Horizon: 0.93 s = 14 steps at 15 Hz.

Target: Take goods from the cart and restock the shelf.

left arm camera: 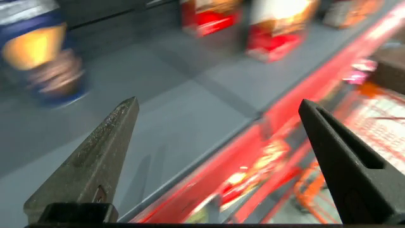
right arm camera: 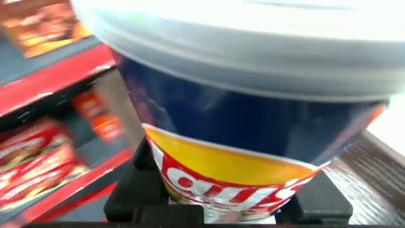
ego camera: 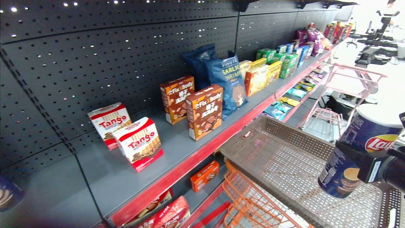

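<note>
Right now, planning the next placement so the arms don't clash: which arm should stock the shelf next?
Right: the right tool grips the blue chip can over the cart tray; the left tool hangs open and empty over the shelf.

Bare shelf (ego camera: 104, 177) left of wafer boxes (ego camera: 139, 144)

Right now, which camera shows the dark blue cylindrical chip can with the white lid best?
Head view: the whole blue can shows, held by the right gripper. Right wrist view crops it to lid and label.
</note>
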Motion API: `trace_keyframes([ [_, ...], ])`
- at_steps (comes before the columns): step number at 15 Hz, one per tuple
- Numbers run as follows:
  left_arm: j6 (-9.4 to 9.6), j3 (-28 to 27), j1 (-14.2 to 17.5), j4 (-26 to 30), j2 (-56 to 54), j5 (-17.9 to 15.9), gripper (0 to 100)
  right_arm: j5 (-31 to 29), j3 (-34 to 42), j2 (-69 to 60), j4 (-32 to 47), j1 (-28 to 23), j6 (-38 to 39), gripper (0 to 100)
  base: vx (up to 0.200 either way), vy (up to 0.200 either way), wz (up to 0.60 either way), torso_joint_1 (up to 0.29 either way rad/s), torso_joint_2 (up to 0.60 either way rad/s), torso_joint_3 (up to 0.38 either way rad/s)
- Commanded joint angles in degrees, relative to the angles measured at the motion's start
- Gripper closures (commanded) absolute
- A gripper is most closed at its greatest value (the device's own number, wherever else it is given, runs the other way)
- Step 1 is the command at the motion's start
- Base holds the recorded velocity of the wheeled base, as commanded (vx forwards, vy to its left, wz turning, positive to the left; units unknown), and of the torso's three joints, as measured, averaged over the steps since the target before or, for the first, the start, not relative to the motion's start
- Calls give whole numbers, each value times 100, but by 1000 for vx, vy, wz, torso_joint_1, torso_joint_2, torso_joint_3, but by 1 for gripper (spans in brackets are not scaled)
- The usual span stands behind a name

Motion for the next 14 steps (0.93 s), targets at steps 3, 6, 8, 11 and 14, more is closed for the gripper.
trace_keyframes([
  [3,-2,0,-1,-2,5,2,0,-10,113,-326,39,-1,-11,100,0,0,600,7,2,-1],
  [6,-2,0,-1,-10,5,2,0,7,377,-466,12,-10,-11,100,0,0,600,2,6,5],
  [8,-2,0,-1,-10,5,2,0,7,386,-440,3,-19,-11,100,0,0,600,2,0,5],
  [11,-2,0,-1,-2,5,2,0,16,394,-457,21,-28,-11,100,0,0,600,2,4,2],
  [14,-2,0,-1,-10,5,2,0,42,412,-616,65,-89,-11,100,0,0,200,2,1,1],
])
